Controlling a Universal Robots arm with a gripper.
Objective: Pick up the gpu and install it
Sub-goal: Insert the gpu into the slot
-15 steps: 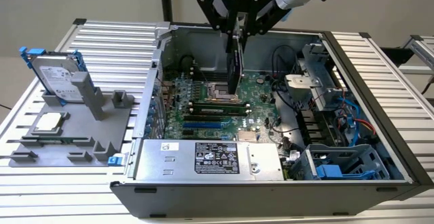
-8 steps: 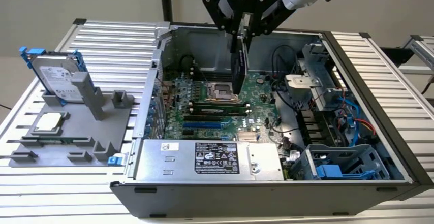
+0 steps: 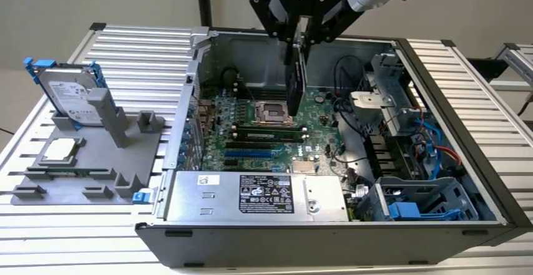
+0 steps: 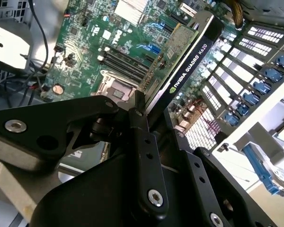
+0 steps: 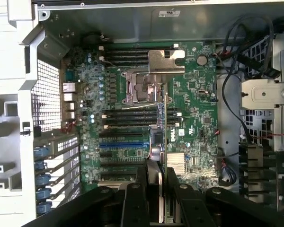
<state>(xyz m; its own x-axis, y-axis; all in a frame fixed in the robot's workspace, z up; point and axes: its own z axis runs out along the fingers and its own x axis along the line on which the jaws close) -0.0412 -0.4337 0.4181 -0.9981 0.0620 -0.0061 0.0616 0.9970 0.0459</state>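
Black gripper (image 3: 300, 47) clamps the gpu (image 3: 294, 83) upright, upper centre of the exterior view; any tilt could jam it against the motherboard (image 3: 329, 110).

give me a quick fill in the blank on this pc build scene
1. The tool is ____ on the gpu.
2. The gpu hangs over the ____ motherboard.
3. The hard drive stands on the grey fixture at the exterior view's ____.
Missing words: shut; green; left
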